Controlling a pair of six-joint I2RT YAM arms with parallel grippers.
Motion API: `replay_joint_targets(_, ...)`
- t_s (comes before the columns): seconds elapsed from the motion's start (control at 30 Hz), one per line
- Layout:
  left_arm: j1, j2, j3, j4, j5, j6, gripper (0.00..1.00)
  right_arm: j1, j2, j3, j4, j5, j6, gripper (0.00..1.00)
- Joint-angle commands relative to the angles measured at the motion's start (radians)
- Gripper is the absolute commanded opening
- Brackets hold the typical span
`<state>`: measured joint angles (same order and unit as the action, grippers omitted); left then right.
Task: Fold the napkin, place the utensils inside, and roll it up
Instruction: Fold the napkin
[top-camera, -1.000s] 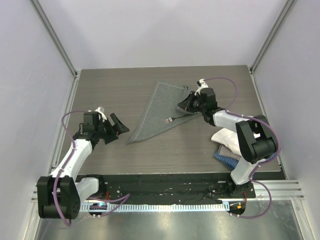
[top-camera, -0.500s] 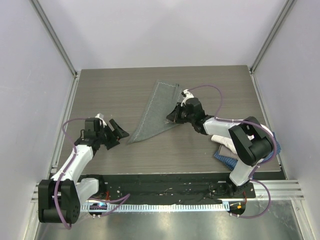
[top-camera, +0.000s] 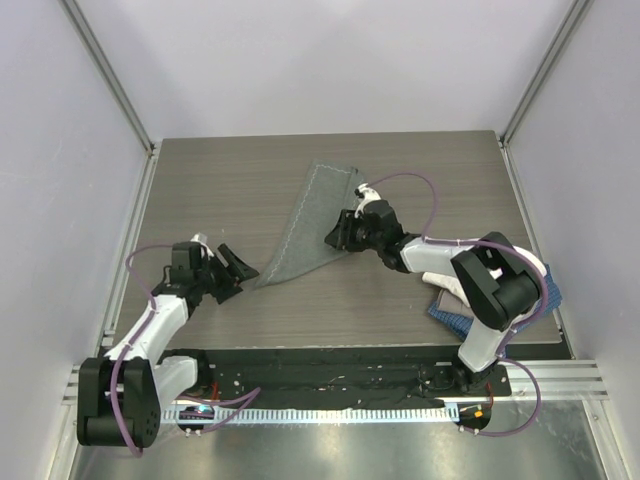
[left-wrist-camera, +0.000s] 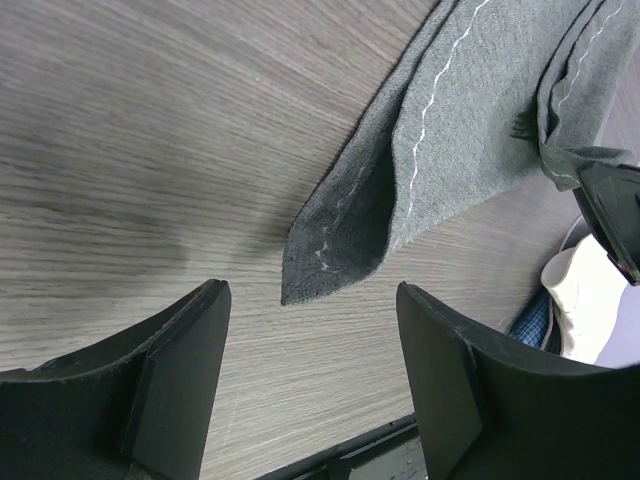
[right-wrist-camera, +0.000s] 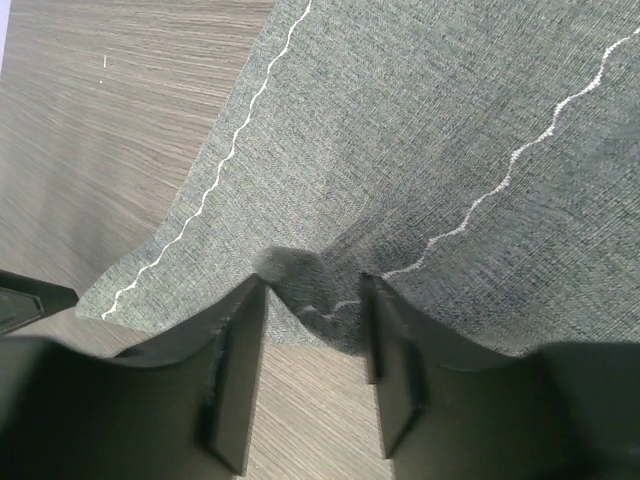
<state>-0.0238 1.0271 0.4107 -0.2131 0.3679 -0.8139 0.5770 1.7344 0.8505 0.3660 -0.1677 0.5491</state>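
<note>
Your napkin (top-camera: 310, 215) lies folded in a triangle mid-way across the table (top-camera: 220, 180), which is grey woodgrain, with a blue checked cloth (top-camera: 447, 316) at the right edge. Right gripper (right-wrist-camera: 313, 285) sits at the napkin's right edge, jaws parted around a loose hump of cloth that only the right wrist view shows. Left gripper (left-wrist-camera: 310, 292) is spread wide and empty over bare table, just short of the napkin's near tip; the left wrist view shows its layers gaping there.

A cream cloth (left-wrist-camera: 588, 300) lies against a blue checked cloth (top-camera: 450, 318).
</note>
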Motion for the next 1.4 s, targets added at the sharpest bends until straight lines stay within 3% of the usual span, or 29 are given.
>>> replay_joint_targets(0.0,0.005,0.004,-0.03,0.104,0.026,-0.054,0.71,0.011,-0.074,0.004,0.022,-0.003,-0.031,0.55)
replay_joint_targets(0.13,0.004,0.028,-0.046,0.129,0.032,-0.068,0.69,0.011,-0.145,-0.005,0.008,-0.003,-0.035,0.63)
replay_joint_targets(0.4,0.005,0.047,-0.065,0.196,0.061,-0.111,0.68,0.011,-0.222,-0.028,-0.016,0.014,-0.046,0.67)
replay_joint_targets(0.63,0.002,0.027,-0.084,0.265,0.077,-0.14,0.73,0.011,-0.188,-0.039,-0.003,0.007,-0.029,0.67)
replay_joint_targets(1.03,-0.019,0.131,-0.075,0.3,0.1,-0.139,0.69,0.011,-0.179,-0.039,0.011,0.01,-0.018,0.67)
replay_joint_targets(1.2,-0.027,0.185,-0.075,0.322,0.109,-0.145,0.65,0.009,-0.177,-0.039,0.011,0.014,-0.018,0.67)
replay_joint_targets(1.37,-0.036,0.203,-0.075,0.33,0.112,-0.146,0.52,0.009,-0.177,-0.039,0.008,0.02,-0.02,0.67)
